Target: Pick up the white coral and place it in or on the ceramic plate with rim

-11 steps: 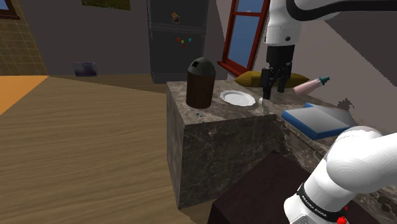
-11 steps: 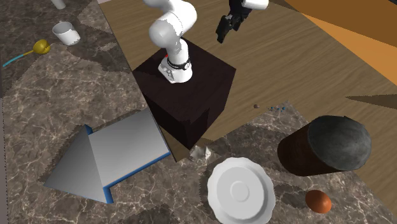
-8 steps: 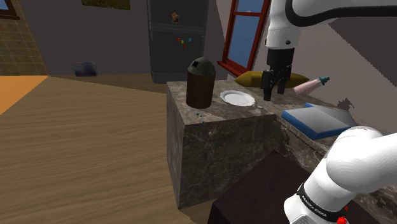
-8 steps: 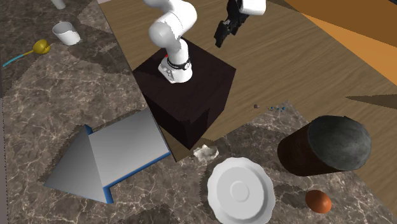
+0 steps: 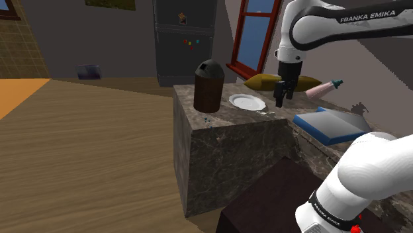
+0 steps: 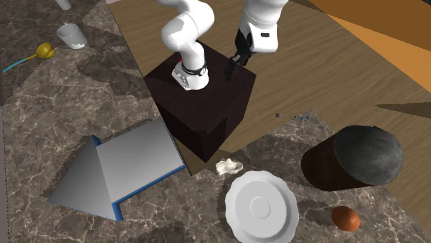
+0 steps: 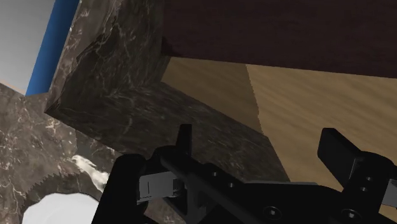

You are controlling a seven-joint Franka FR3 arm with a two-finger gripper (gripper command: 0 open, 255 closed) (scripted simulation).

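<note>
A dark bin point(image 5: 207, 87) is standing on the tabletop point(image 5: 228, 112), just left of the white plate point(image 5: 247, 102) in the shoulder view. The pale coral point(image 6: 227, 166) is lying on the stone just beside the plate's rim — between the plate and the dark stand point(image 6: 207, 117) — not on it. Right of the plate, the pincer point(image 5: 280, 99) is hanging out past the tabletop's edge, over the floor, its fingers point(image 7: 337, 149) standing wide apart and gripping nothing. A blue-edged board point(image 5: 331, 124) is lying well right of the plate.
</note>
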